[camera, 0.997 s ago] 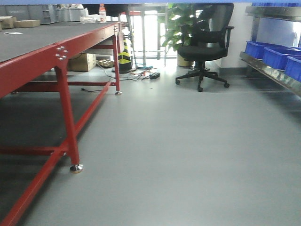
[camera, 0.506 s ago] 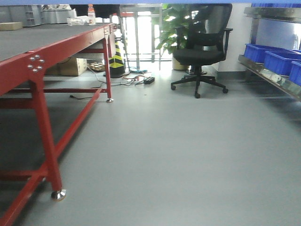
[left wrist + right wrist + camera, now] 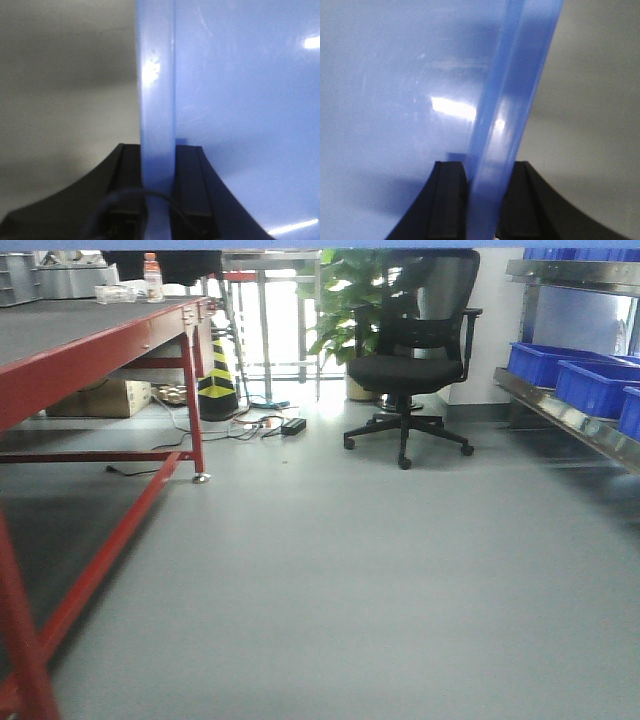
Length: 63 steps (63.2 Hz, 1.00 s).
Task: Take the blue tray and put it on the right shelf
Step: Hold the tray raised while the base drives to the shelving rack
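The blue tray [image 3: 240, 90] fills the right of the left wrist view. My left gripper [image 3: 158, 185] is shut on the tray's left rim, one black finger on each side of it. In the right wrist view the tray [image 3: 395, 100] fills the left, and my right gripper [image 3: 487, 200] is shut on its right rim. In the front view only a thin blue strip of the tray [image 3: 300, 244] shows along the top edge. The right shelf [image 3: 570, 415], of shiny steel, stands at the right edge. Neither gripper shows in the front view.
Deep dark-blue bins [image 3: 590, 380] sit on the shelf. A red-framed table [image 3: 90, 345] with a dark top runs along the left. A black office chair [image 3: 410, 360], a plant, a striped cone [image 3: 215, 380] and cables on the floor stand ahead. Grey floor lies between.
The front view has advanced and swung: the table's near leg has slid out to the left, and the chair and shelf look closer. The tray strip stays at the top.
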Each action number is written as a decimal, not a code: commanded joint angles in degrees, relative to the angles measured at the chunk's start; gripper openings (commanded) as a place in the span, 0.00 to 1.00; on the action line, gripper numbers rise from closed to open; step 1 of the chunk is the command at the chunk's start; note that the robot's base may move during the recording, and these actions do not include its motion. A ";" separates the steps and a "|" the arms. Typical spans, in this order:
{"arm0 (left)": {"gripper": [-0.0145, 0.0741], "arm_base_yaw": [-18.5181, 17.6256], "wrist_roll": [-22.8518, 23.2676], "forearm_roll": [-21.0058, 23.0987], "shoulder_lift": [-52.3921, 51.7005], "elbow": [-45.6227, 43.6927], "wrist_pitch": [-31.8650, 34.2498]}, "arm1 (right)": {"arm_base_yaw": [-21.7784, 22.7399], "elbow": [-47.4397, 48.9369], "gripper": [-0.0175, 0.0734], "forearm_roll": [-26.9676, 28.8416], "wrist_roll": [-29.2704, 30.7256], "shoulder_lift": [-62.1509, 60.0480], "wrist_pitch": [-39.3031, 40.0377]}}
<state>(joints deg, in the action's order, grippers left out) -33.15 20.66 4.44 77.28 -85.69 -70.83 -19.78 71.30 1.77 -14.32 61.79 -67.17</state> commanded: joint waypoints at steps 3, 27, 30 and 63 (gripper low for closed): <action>0.11 0.42 -0.51 -2.63 -1.95 -1.74 -5.84 | 0.22 1.51 0.25 -4.01 1.72 -1.17 1.05; 0.11 0.42 -0.51 -0.98 -1.95 -1.74 -5.84 | 0.22 1.51 0.25 -4.01 1.72 -1.10 1.08; 0.11 0.42 -0.51 -0.98 -1.95 -1.74 -5.84 | 0.22 1.51 0.25 -4.01 1.72 -1.10 1.08; 0.11 0.42 -0.51 0.99 -1.95 -1.74 -5.84 | 0.22 1.51 0.25 -4.01 1.72 -1.10 1.10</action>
<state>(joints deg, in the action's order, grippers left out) -32.81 20.66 6.38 77.23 -85.69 -71.25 -19.78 71.30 1.24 -14.32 61.89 -67.39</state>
